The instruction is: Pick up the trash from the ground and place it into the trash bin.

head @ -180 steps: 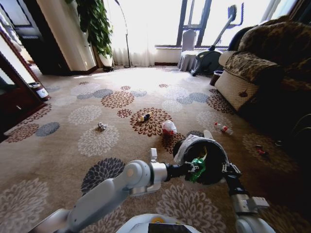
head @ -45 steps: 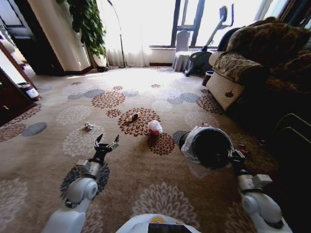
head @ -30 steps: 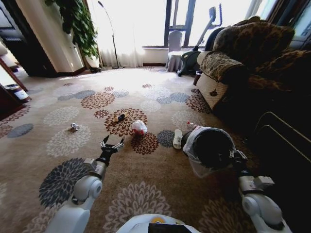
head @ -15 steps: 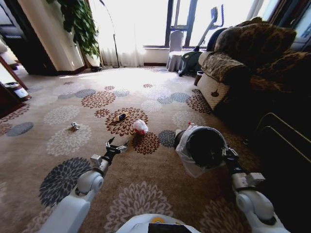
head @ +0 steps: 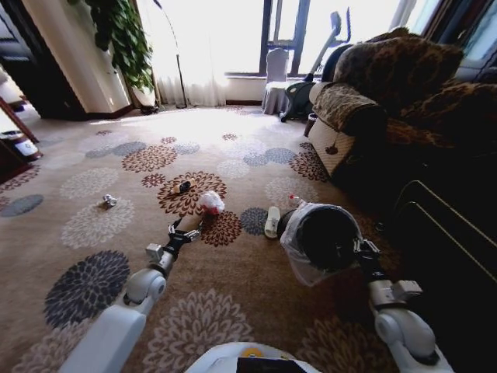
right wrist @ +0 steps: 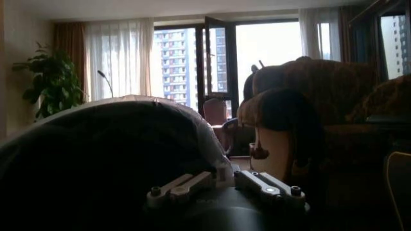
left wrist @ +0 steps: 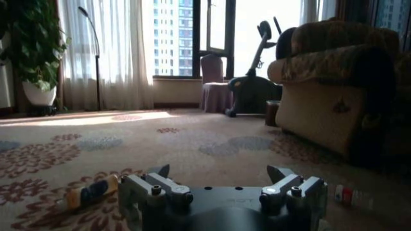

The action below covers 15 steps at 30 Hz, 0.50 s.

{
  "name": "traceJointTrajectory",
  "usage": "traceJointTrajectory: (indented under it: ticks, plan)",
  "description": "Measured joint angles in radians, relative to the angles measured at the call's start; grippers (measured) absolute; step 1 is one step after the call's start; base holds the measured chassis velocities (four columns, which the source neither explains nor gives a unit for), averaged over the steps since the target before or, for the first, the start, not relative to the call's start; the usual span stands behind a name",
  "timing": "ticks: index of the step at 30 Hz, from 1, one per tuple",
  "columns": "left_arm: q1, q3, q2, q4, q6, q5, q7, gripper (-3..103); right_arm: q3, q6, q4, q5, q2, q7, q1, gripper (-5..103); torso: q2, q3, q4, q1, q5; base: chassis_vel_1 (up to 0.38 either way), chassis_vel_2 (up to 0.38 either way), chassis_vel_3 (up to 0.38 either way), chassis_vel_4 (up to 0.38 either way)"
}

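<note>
Now the left gripper (head: 186,231), jaws spread, hangs low just short of the pink-white bag (head: 210,202) on the carpet (head: 93,233), while the right gripper (head: 359,250), jaws pinching the trash bin (head: 324,237) rim, carries it; closing on that bag seems next.

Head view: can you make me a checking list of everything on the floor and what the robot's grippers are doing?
Surface: flowered carpet, trash lying on it.
Job's things: trash bin with pale liner, held off the floor; pink-white bag; yellow-black packet; clear bottle behind the bin; foil ball.
Clutter: nothing seen besides the trash.
Grippers: left gripper open, low over the carpet, just short of the pink-white bag; right gripper clamped on the bin's rim.
Cables: nothing seen.
Surroundings: sofa, potted plant, exercise bike, bright window.
</note>
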Motion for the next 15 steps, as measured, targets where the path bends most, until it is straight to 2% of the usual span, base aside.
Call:
traceJointTrajectory:
  ticks: [3, 5, 6, 8, 10, 11, 15]
  plan:
    - [-0.012, 0.005, 0.001, 0.001, 0.016, 0.025, 0.006, 100, 0.005, 0.001, 0.002, 0.001, 0.000, 0.000, -0.007, 0, 0.000, 0.000, -0.0001, 0.000, 0.0004, -0.073, -0.054, 0.063, 0.057]
    - [-0.020, 0.009, 0.001, 0.006, 0.022, 0.031, 0.008, 100, 0.009, 0.001, 0.006, 0.001, 0.000, 0.000, -0.011, 0, 0.000, 0.000, 0.0004, 0.000, -0.0005, 0.000, 0.000, 0.000, 0.000]
    - [-0.027, 0.015, 0.002, 0.012, 0.026, 0.031, 0.010, 101, 0.013, 0.001, 0.010, 0.001, 0.002, 0.000, -0.016, 0, 0.000, 0.000, 0.0006, 0.000, -0.0021, 0.063, 0.028, -0.028, -0.044]
    - [-0.035, 0.022, 0.005, 0.015, 0.032, 0.020, 0.017, 97, 0.017, 0.002, 0.015, 0.001, 0.007, -0.002, -0.030, 0, 0.000, 0.000, 0.0011, 0.000, -0.0001, 0.024, 0.023, -0.029, -0.022]
    - [-0.036, 0.024, 0.006, 0.017, 0.033, 0.019, 0.024, 96, 0.021, 0.003, 0.016, 0.001, 0.009, -0.002, -0.037, 0, 0.000, 0.000, 0.0012, 0.000, -0.0001, 0.000, 0.000, 0.000, 0.000]
    - [-0.036, 0.027, 0.008, 0.020, 0.034, 0.019, 0.033, 98, 0.026, 0.003, 0.015, -0.002, 0.011, -0.001, -0.045, 0, 0.000, 0.000, 0.0008, 0.000, -0.0008, 0.000, 0.000, 0.000, 0.000]
    - [-0.044, 0.035, 0.013, 0.031, 0.033, 0.014, 0.041, 99, 0.035, 0.002, 0.014, -0.009, 0.016, -0.001, -0.054, 0, 0.000, 0.000, 0.0003, 0.000, 0.0000, -0.035, -0.039, -0.018, -0.020]
